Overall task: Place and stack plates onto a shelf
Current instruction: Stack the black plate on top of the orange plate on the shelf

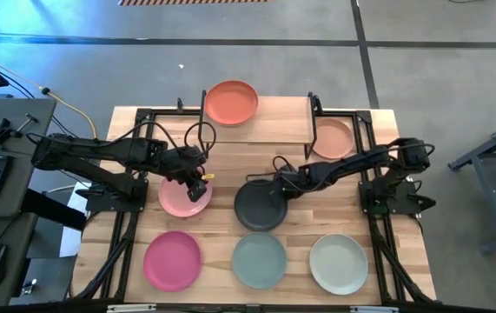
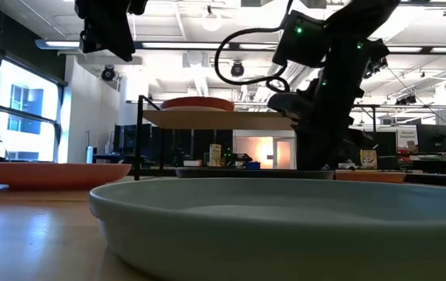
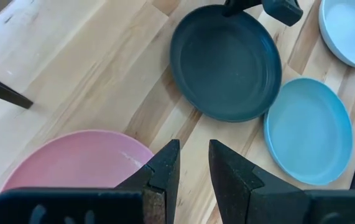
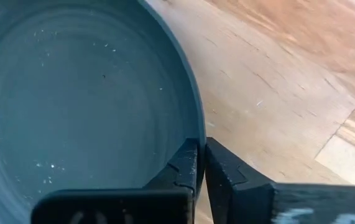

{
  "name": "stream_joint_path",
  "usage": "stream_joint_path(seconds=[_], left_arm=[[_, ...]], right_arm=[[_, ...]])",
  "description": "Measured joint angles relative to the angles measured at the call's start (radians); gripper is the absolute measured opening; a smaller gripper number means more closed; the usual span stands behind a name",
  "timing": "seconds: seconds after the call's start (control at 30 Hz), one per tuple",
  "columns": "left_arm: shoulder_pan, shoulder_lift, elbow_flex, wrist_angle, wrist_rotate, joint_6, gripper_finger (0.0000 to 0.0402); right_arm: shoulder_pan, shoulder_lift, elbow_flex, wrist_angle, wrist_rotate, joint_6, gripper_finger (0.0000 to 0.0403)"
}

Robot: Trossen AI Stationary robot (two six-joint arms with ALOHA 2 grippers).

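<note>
- Here, the right gripper (image 4: 201, 163) is clenched on the rim of the round matte charcoal plate (image 1: 261, 206).
- The left gripper (image 3: 194, 171) hovers slightly parted above the round pale pink plate (image 3: 81, 158).

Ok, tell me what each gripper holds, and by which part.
The right gripper pinches the charcoal plate by its rim. The left gripper holds nothing, above the pink plate.
</note>
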Motion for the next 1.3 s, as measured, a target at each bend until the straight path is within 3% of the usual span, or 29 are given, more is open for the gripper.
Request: stream_joint_path(seconds=[1.07, 1.3], left_arm=[[0.004, 0.000, 0.000, 0.004, -0.009, -0.002, 0.0074], [0.052, 0.000, -0.001, 0.045, -0.004, -0.090, 0.0074]], right_arm=[[-0.097, -0.306, 0.000, 0.016, -0.027, -0.107, 0.0000], [-0.098, -0.393, 0.000, 0.039, 0.031, -0.110, 0.0000]])
